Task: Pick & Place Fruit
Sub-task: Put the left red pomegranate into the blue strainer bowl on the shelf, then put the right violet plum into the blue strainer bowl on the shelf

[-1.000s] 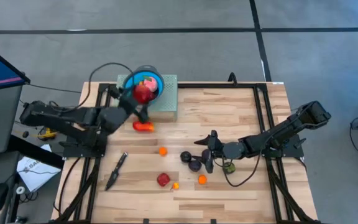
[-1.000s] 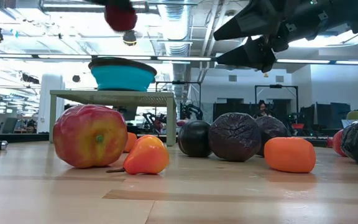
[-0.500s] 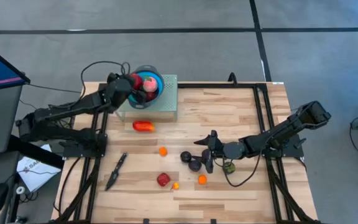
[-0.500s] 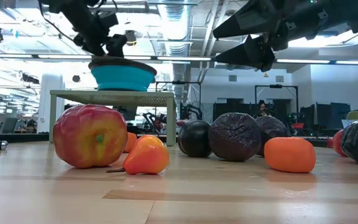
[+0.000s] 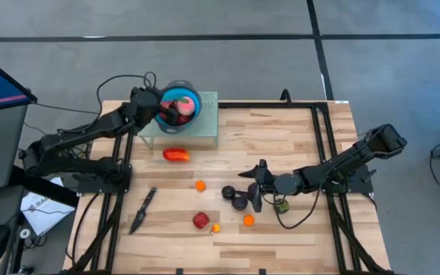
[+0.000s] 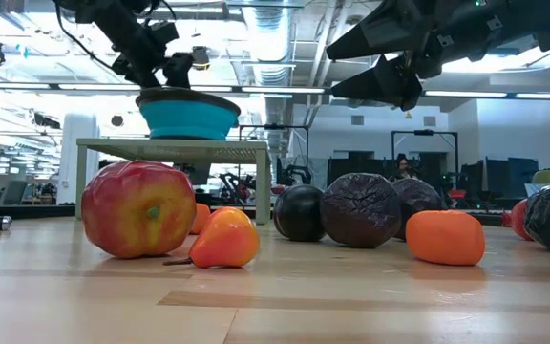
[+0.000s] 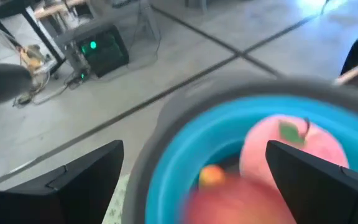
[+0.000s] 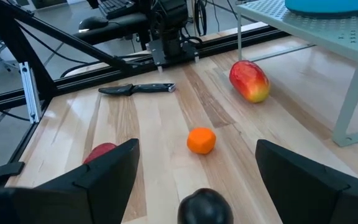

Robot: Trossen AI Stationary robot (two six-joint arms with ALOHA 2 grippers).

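Note:
A blue bowl (image 5: 182,103) stands on a pale green stand (image 5: 205,131) at the table's far left. My left gripper (image 5: 161,107) hangs open over the bowl's left rim (image 7: 166,143). In the bowl lie a pink fruit (image 7: 291,146), a small orange one (image 7: 211,176) and a blurred red one (image 7: 229,202). My right gripper (image 5: 255,189) hovers open over two dark purple fruits (image 5: 234,198) at mid-table. A long red-orange fruit (image 5: 176,155), orange balls (image 5: 200,185), a red apple (image 5: 200,221) and a green fruit (image 5: 282,205) rest on the wood.
A black knife (image 5: 142,210) lies near the table's left edge. The stand's legs (image 6: 263,186) rise from the wood beside the long fruit. Black rails (image 5: 323,137) frame the table. Bare wood stretches along the far right and the near edge.
My left gripper carried a red fruit above the bowl, swung toward the table's far left corner and sank a little. The red fruit has left the fingers and now lies in the bowl.

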